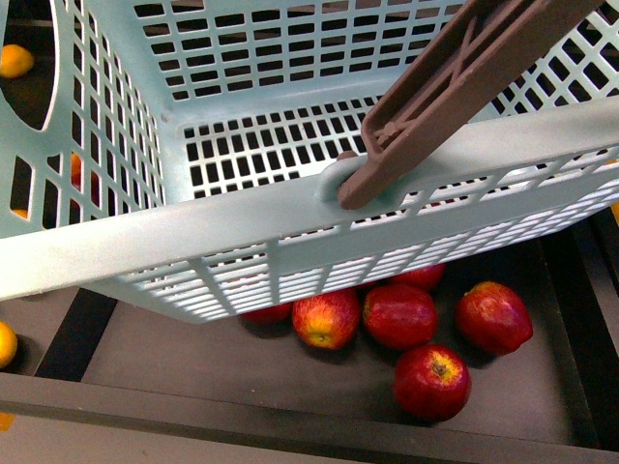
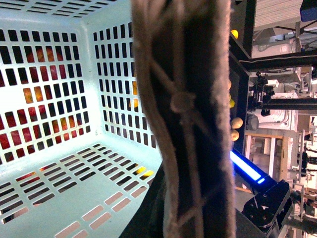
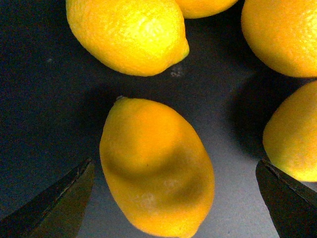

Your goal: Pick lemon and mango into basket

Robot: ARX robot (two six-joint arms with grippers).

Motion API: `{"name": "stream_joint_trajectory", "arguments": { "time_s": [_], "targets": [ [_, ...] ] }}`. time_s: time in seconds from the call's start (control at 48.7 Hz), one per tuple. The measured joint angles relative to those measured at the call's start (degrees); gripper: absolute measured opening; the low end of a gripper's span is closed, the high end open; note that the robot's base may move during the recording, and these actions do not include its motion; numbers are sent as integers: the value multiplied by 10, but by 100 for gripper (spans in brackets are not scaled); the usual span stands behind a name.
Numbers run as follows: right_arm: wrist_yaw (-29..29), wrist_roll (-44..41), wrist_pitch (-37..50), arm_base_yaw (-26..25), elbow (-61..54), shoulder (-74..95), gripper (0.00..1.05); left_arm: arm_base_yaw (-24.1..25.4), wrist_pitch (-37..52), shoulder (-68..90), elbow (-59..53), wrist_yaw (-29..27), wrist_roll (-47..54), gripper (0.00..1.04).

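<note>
The lemon (image 3: pixel 154 166) lies on its side on a dark tray floor, directly under the right gripper (image 3: pixel 173 171). The two dark fingertips (image 3: pixel 57 203) are spread wide, one on each flank of the fruit, touching nothing and holding nothing. Four other lemons (image 3: pixel 128 32) lie close around it. One of them (image 3: pixel 294 139) sits just beside the far fingertip, so that side is the tight one.

As I judge it, the step in hand is the descent and grasp. It would go best with the fruit kept centred between the fingers and the close made across its short width. The crowded finger should slip into the gap without nudging the neighbour. A gentle squeeze should do, since the skin looks smooth and the rounded shape could squirt out.

In the front view the basket (image 1: pixel 290 208) hangs tilted and fills the frame from 9 to 3 o'clock. Its brown handle (image 1: pixel 464 87) runs up toward 1 o'clock. Its slotted floor shows no fruit. In the left wrist view the handle (image 2: pixel 183 119) blocks the middle, so I cannot tell how the left gripper's fingers stand. Red apples (image 1: pixel 399 314) sit in a bin at 5 o'clock below the basket. No mango is identifiable.
</note>
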Motion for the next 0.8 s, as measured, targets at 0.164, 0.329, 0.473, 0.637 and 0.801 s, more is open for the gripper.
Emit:
{"name": "stream_joint_trajectory", "arguments": {
  "time_s": [0.164, 0.329, 0.473, 0.637, 0.801],
  "targets": [
    [-3, 5, -20, 3, 58, 36, 96, 0, 0, 0, 0, 0, 0, 6],
    [-4, 15, -37, 10, 106, 67, 96, 0, 0, 0, 0, 0, 0, 6],
    [-4, 19, -50, 16, 138, 89, 96, 0, 0, 0, 0, -1, 0, 6],
    [-3, 22, -65, 20, 179, 115, 96, 0, 0, 0, 0, 0, 0, 6],
    [10, 27, -87, 21, 208, 132, 87, 0, 0, 0, 0, 0, 0, 6]
  ]
}}
